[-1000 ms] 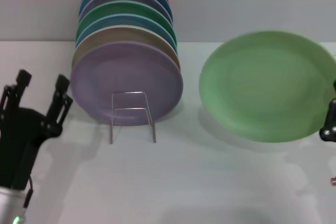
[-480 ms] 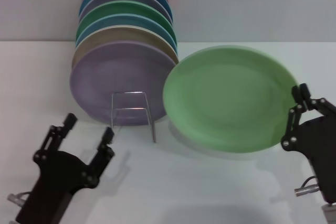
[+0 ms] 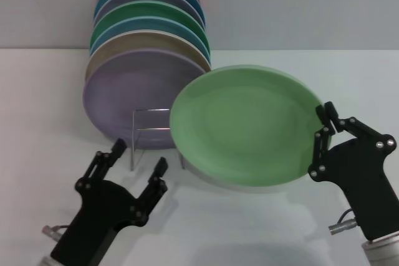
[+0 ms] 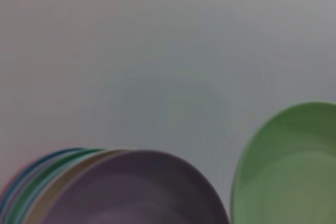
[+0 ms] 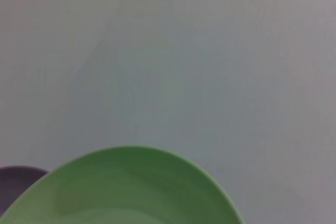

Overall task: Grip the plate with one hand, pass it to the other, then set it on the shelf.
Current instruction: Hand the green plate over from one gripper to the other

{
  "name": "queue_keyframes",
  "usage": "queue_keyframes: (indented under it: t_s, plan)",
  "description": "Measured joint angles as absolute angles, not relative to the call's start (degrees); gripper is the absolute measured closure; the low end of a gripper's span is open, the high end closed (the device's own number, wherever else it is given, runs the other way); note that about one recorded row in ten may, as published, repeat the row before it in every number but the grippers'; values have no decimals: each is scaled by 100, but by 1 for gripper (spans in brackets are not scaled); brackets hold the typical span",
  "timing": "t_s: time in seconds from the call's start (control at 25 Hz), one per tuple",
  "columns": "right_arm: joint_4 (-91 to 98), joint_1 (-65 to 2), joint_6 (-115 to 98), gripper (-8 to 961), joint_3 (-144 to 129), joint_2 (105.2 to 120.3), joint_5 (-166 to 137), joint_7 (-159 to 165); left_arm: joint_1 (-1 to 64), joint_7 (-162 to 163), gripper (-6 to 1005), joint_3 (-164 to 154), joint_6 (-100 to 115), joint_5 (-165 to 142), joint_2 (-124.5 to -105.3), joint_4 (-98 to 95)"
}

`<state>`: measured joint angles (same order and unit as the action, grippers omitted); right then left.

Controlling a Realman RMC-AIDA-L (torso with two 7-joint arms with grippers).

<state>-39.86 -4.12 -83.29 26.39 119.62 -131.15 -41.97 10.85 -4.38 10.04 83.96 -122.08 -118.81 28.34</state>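
Observation:
The light pastel-green plate is held tilted above the table, at centre right of the head view. My right gripper is shut on its right rim. The plate also shows in the left wrist view and the right wrist view. The silver wire shelf stands at centre left, its front loop empty, and the plate's left edge overlaps it in the head view. My left gripper is open and empty, low at the front left, just in front of the shelf and apart from the plate.
Several coloured plates stand on edge in the shelf behind the loop, with a lavender plate foremost; it also shows in the left wrist view. A darker green plate stands further back. A grey wall rises behind the white table.
My right gripper has carried the green plate leftward and lower, toward the shelf. My left gripper has moved right and forward, closer to the plate, still open.

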Motion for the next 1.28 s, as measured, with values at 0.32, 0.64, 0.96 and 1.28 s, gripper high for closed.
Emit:
queue_keyframes:
  t_s: [0.32, 0.64, 0.96, 1.28]
  plan:
    - [-3988, -571, -8257, 936, 2502, 11962, -13112, -4328, 1348, -385, 255, 995, 7892, -12204, -11885, 2899]
    - [-4016, -611, -8178, 936, 2401, 11949, -13113, -4405, 1498, -170, 255, 1078, 7781, -12174, -11883, 2882]
    - [-4017, -582, -8173, 937, 2300, 11944, -13113, -4471, 1545, 46, 255, 1285, 7734, -12171, -11870, 2830]
    - [-4017, -551, -8173, 937, 2249, 11944, -13113, -4473, 1577, 65, 256, 1312, 7707, -12173, -11865, 2822]
